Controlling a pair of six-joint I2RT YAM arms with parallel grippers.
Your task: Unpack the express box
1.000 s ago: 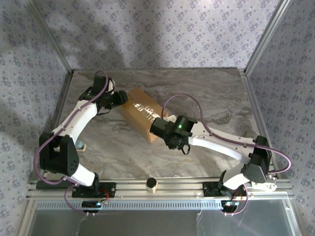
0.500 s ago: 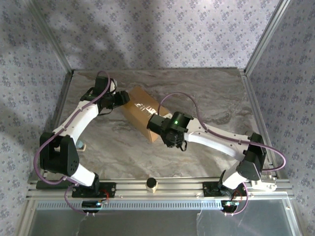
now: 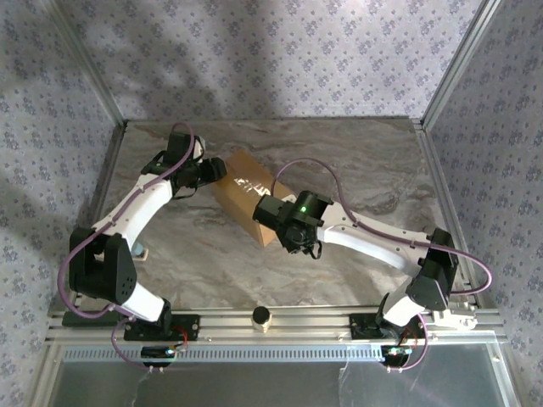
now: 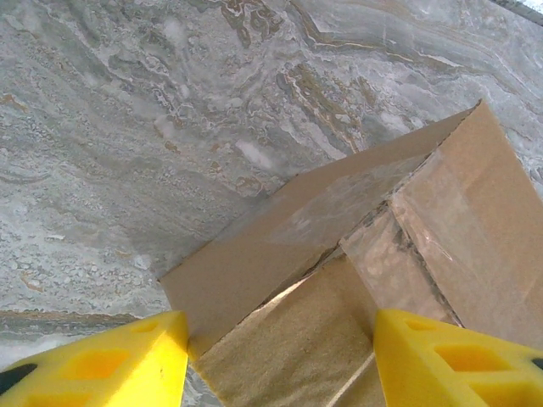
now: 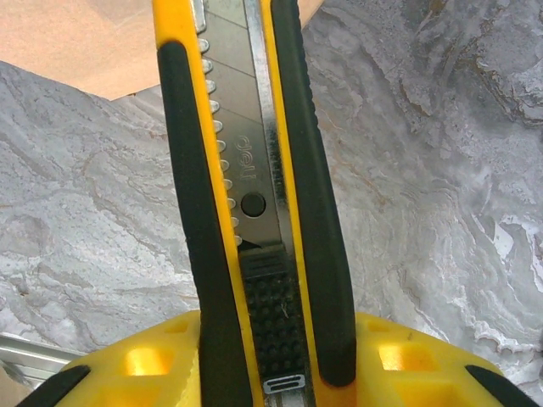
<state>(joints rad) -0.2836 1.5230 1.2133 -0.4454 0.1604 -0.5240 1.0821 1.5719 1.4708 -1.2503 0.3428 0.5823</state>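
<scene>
The express box [image 3: 244, 188] lies at an angle on the tabletop [image 3: 365, 161], left of centre, with the glossy tape strip on top. One end flap looks partly lifted in the left wrist view.

The left pincer [image 4: 280, 339] straddles the box's far end with its jaws apart, one yellow finger [image 4: 110, 365] at the flap corner. We can't tell whether it clamps the cardboard or only brackets it.

The right pincer [image 5: 276, 331] is clenched on a yellow-and-black utility knife [image 5: 246, 170]. The handle runs up between the fingers and its front end points toward the box's near end. The tip is out of frame, so we can't say whether the blade is extended.

Risks as we judge them:
- If the left side isn't really pinning the box, a cut stroke could shove it across the smooth tabletop, so the blade skids off the tape.
- The knife is held by its rear end only, so side load may twist it in the grip.
- Going too deep could slice whatever is inside.
- A stroke running the full length heads toward the left fingers.
</scene>
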